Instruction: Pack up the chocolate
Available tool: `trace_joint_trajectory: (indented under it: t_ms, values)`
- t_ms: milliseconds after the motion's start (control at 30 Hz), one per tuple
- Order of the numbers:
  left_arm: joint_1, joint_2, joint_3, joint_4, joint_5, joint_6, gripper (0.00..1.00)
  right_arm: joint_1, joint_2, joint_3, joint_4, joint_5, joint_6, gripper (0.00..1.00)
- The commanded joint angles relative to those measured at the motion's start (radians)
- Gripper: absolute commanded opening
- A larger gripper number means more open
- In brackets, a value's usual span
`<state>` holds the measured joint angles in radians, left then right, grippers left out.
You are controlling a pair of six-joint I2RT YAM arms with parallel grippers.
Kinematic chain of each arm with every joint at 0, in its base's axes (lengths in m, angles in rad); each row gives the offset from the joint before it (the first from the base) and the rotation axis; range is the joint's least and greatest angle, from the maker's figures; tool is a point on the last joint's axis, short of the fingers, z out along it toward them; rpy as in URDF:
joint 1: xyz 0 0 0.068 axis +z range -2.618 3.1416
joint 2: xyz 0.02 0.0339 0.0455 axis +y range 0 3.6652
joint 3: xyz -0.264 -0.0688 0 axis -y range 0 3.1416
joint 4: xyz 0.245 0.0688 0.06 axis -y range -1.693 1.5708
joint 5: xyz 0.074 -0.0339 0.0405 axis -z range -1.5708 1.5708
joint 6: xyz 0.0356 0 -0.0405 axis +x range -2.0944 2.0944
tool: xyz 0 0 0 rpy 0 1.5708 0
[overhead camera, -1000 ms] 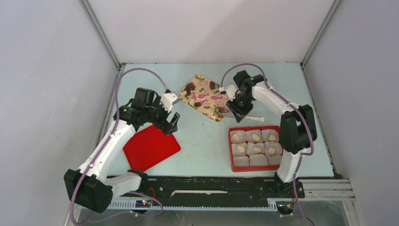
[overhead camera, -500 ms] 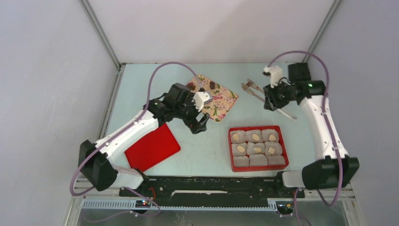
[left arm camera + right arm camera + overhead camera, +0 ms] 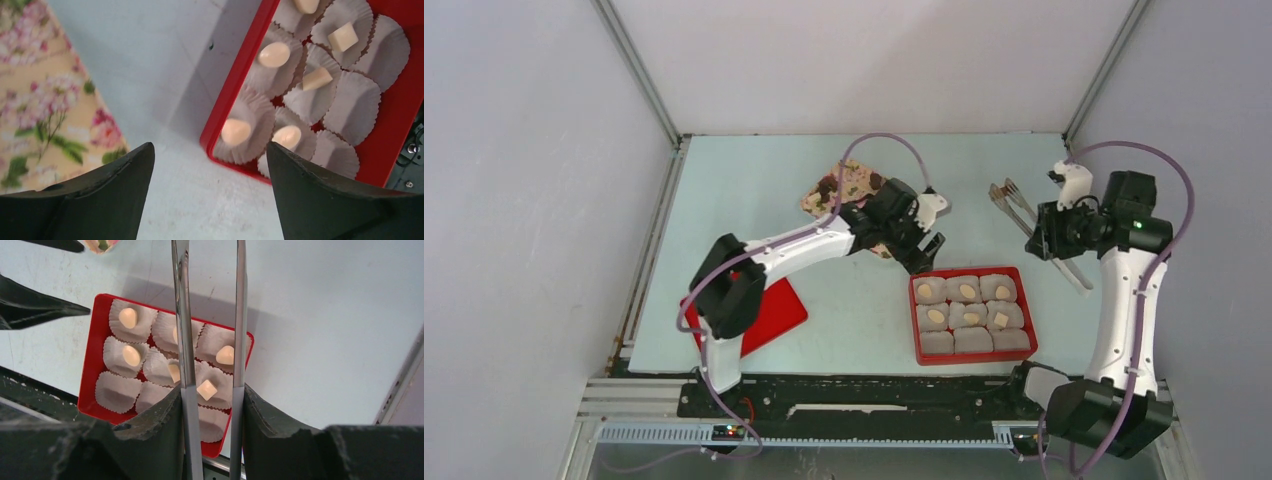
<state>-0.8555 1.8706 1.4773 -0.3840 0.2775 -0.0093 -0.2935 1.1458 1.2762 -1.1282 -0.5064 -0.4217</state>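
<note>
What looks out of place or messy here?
Nothing looks spilled or broken. The floral tray and the red lid lie slanted, not square with the red box, whose nearest row of paper cups is empty.

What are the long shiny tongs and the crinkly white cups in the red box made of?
The tongs look like polished metal: thin, silvery, mirror-bright strips. The cups look like matte white paper, with fine pleats round their edges. The red box seems smooth plastic, though painted metal is possible.
</note>
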Motion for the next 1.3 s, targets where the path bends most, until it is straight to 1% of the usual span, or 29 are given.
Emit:
trace_joint_trajectory:
  t_ms: [0,133,233,333,433,633,733,833,1000,1133,1200,1267]
  values:
    - [-0.029,0.094,0.140,-0.033,0.066,0.136,0.85,-0.086,-0.044,-0.005,-0.003,-0.092,-0.036,0.28]
    - [-0.058,0.182,0.207,-0.089,0.064,0.207,0.80,-0.153,-0.050,-0.006,-0.018,-0.125,-0.058,0.28]
    - [-0.066,0.213,0.217,-0.079,0.051,0.207,0.75,-0.183,-0.052,-0.008,-0.033,-0.141,-0.069,0.28]
    - [-0.066,0.242,0.238,-0.077,0.047,0.205,0.63,-0.196,-0.061,-0.017,-0.038,-0.151,-0.073,0.29]
    - [-0.067,0.258,0.251,-0.078,0.047,0.193,0.54,-0.202,-0.070,-0.021,-0.047,-0.148,-0.079,0.29]
    - [-0.066,0.249,0.226,-0.050,0.055,0.165,0.36,-0.218,-0.078,-0.026,-0.061,-0.148,-0.088,0.29]
    - [-0.067,0.242,0.219,-0.045,0.062,0.153,0.31,-0.222,-0.076,-0.037,-0.058,-0.150,-0.089,0.29]
    - [-0.066,0.241,0.215,-0.047,0.062,0.141,0.21,-0.223,-0.075,-0.041,-0.058,-0.153,-0.092,0.29]
    - [-0.063,0.224,0.179,-0.028,0.064,0.117,0.15,-0.229,-0.073,-0.046,-0.056,-0.152,-0.093,0.29]
    - [-0.059,0.197,0.135,-0.003,0.058,0.087,0.04,-0.231,-0.072,-0.053,-0.056,-0.148,-0.095,0.29]
    - [-0.051,0.179,0.108,0.018,0.055,0.053,0.01,-0.233,-0.073,-0.057,-0.056,-0.143,-0.098,0.29]
    - [-0.039,0.156,0.062,0.067,0.022,-0.020,0.00,-0.234,-0.074,-0.060,-0.056,-0.140,-0.100,0.29]
